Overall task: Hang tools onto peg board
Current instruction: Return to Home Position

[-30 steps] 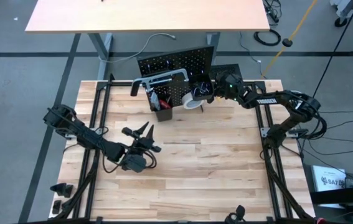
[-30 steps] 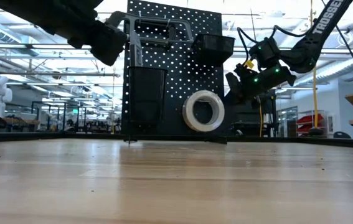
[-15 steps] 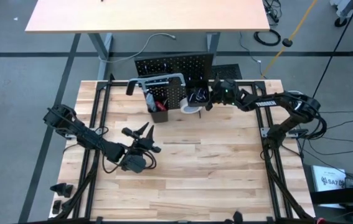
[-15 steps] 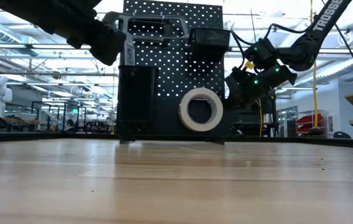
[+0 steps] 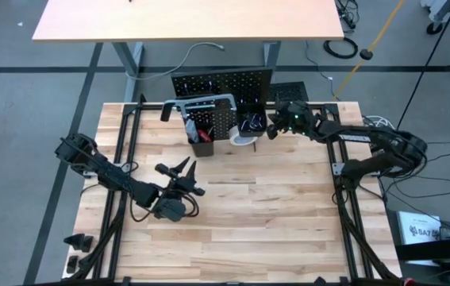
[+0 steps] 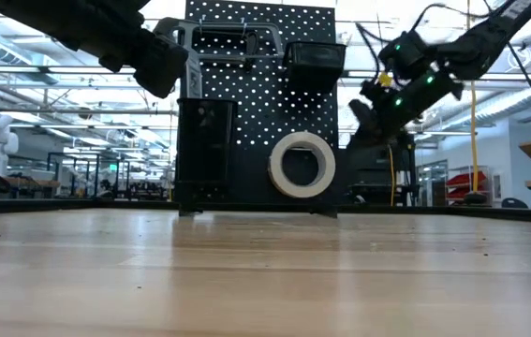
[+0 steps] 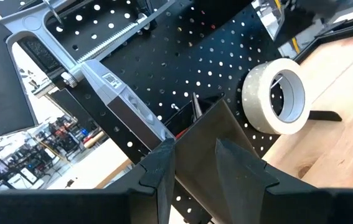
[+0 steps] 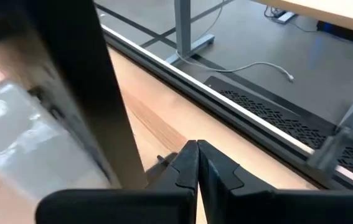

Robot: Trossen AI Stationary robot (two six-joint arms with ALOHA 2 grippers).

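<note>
The upright black perforated metal peg board stands at the far edge of the tan wooden slatted worktop, and it looks fully loaded. The grey hacksaw hangs across its top and the white tape roll sits on a hook low on its face. Its 2 black rectangular bins are in place: the tall bin beneath the saw and the small bin higher up, above the tape. From above, red handles stick out of the tall bin; whatever else lies inside the 2 bins is too small to name. No loose hand implement shows on the worktop in the high view, so I judge the hanging done, with only the arms' retreat to their rest pose left. Whether each item is seated securely on its hook cannot be told. The right tool is just beside the board's right edge, raised above the worktop, its fingers pressed together with nothing between them. The left tool hangs over the worktop's left-middle, well apart from the board and facing it, its fingers parted by a moderate gap and holding nothing.
</note>
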